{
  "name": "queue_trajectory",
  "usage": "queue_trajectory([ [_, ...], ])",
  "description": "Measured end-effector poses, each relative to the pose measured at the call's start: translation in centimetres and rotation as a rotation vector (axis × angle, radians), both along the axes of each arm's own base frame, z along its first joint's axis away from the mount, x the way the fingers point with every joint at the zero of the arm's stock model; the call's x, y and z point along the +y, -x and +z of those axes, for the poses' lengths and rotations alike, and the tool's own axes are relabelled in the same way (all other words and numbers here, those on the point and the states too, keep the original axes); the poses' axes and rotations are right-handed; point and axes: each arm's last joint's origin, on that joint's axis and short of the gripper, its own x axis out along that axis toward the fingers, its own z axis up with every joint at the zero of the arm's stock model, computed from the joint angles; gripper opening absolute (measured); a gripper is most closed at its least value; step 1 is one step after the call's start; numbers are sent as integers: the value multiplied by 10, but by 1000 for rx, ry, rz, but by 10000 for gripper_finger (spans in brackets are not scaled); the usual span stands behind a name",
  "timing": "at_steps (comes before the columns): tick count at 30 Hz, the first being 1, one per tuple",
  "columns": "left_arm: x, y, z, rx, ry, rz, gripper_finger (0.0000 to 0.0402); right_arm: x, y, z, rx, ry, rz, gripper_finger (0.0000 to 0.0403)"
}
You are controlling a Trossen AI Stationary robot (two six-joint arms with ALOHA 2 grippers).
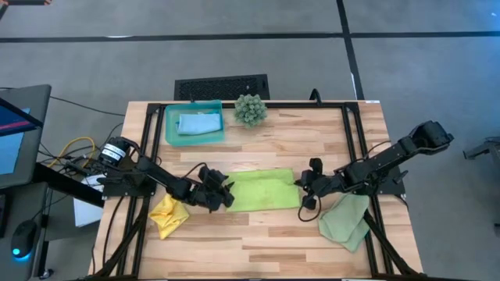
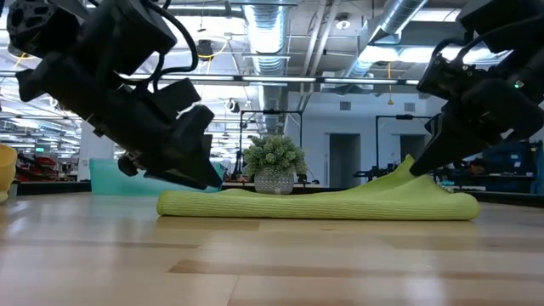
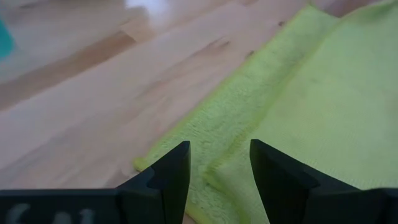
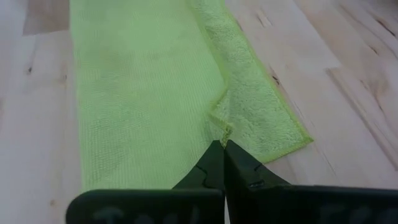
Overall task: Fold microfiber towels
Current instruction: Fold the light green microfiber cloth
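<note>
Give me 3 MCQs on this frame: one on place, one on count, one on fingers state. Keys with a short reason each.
1. Where is the light blue towel?
A. in the teal tray
B. under the plant
C. on the floor

2. How many towels are in the high view?
A. two
B. four
C. six

3. What are the right gripper fingers doing?
A. spread wide over bare wood
B. shut on the lime green towel
C. holding the yellow towel

Key:
1 A, the cloth lies inside the tray's walls.
2 B, blue, lime, yellow towel and sage towel.
3 B, the tips meet on a pinched fold of its edge.
</note>
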Motion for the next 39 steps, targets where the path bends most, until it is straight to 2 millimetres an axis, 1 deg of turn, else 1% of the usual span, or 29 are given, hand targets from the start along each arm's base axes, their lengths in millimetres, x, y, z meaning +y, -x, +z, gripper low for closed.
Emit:
queue_trajectory([
  [3, -1, -1, 1, -6, 4, -10, 158, 0, 0, 0, -6, -2, 0, 15],
  [12, -5, -9, 8, -40, -24, -134, 158, 0, 0, 1, -6, 4, 8, 12],
  [15, -6, -12, 13, -71, -61, -163, 157, 4, 1, 1, 2, 43, 65, 13],
  [19, -6, -17, 20, -99, -161, -207, 157, 20, 5, 2, -4, 160, 246, 10],
  [22, -5, -23, 30, -128, -268, -263, 157, 39, 11, 8, -86, 347, 342, 5],
  [24, -4, -28, 37, -138, -345, -316, 157, 52, 15, 12, -138, 428, 422, 4],
  [27, -4, -39, 50, -171, -428, -470, 157, 68, 24, 14, -169, 477, 576, 11],
  [29, -4, -47, 58, -215, -439, -603, 157, 73, 29, 12, -153, 473, 634, 17],
  [33, -2, -61, 72, -276, -436, -740, 157, 73, 37, 6, -76, 458, 659, 18],
  [37, 0, -69, 80, -269, -506, -795, 157, 69, 37, 3, -42, 454, 619, 9],
  [39, 0, -70, 82, -276, -512, -812, 157, 67, 36, 3, -37, 456, 606, 8],
])
